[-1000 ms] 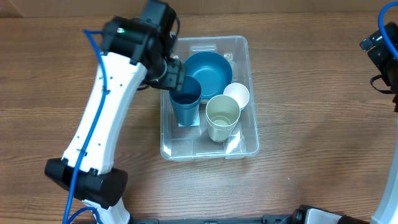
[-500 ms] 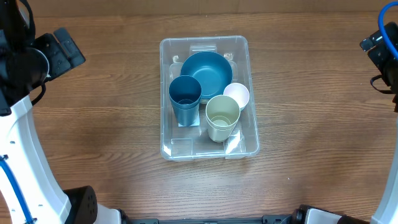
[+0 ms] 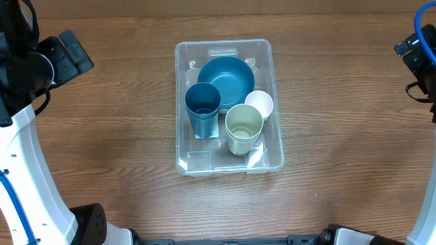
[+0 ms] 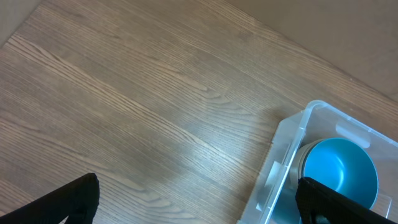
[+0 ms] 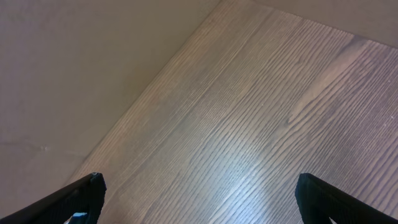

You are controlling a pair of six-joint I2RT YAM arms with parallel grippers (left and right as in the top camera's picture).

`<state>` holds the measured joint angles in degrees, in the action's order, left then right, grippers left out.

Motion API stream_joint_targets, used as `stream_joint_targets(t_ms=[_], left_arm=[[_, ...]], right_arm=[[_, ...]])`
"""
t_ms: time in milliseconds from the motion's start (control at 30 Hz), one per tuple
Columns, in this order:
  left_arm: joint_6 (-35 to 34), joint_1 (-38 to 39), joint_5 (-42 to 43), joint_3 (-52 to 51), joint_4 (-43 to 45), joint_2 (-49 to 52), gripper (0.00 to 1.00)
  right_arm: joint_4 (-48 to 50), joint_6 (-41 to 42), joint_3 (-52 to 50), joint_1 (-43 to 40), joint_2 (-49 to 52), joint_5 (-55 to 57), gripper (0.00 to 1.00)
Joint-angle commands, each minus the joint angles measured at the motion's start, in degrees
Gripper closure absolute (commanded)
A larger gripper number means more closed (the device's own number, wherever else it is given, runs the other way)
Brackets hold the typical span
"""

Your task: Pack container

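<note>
Bench [image 3: 340, 170]: clear container [image 3: 211, 162] sits mid-bench, slightly toward the far edge. Inside, crowded upright: blue bowl [image 3: 227, 75], dark blue cup [image 3: 203, 109], pale green cup [image 3: 243, 128], small white cup [image 3: 259, 103]. Left claw [image 4: 202, 202] and right claw [image 5: 199, 199] both released, empty, near the far corners. Risk: another reach-in could tip the tall cups.

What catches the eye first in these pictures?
The clear container in the middle of the wooden table stands out: it holds a blue bowl, a dark blue cup, a pale green cup and a small white cup. The left gripper and right gripper hang open at the far sides.
</note>
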<state>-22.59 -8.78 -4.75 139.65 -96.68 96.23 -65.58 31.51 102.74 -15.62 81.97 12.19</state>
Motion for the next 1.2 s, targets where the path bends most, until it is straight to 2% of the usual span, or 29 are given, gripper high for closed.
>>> stream_joint_targets(t_ms=[0, 200, 367, 500, 633, 767, 1000, 1167], left_arm=[[-1.2, -0.3, -0.1, 0.5, -0.1, 0.1, 0.00], [-1.2, -0.3, -0.1, 0.5, -0.1, 0.1, 0.00], [-1.2, -0.3, -0.1, 0.5, -0.1, 0.1, 0.00], [-1.2, -0.3, -0.1, 0.5, -0.1, 0.1, 0.00], [-1.2, -0.3, -0.1, 0.5, -0.1, 0.1, 0.00], [-1.2, -0.3, -0.1, 0.5, -0.1, 0.1, 0.00], [-1.2, -0.3, -0.1, 0.5, -0.1, 0.1, 0.00], [-1.2, -0.3, -0.1, 0.5, -0.1, 0.1, 0.00]], right_arm=[[0.3, 0.3, 0.4, 0.8, -0.9, 0.2, 0.00], [-4.7, -2.7, 0.0, 10.1, -12.5, 10.1, 0.00], [-4.7, -3.1, -4.7, 10.4, -24.4, 6.6, 0.00], [1.1, -8.7, -18.5, 10.4, -38.5, 6.1, 0.00], [12.4, -18.8, -38.0, 10.4, -53.7, -4.0, 0.00], [16.7, -20.0, -56.2, 10.4, -66.5, -5.8, 0.00], [22.2, -20.0, -79.2, 10.4, -79.8, -5.9, 0.00], [24.8, -20.0, -86.1, 10.4, -81.8, -5.9, 0.00]])
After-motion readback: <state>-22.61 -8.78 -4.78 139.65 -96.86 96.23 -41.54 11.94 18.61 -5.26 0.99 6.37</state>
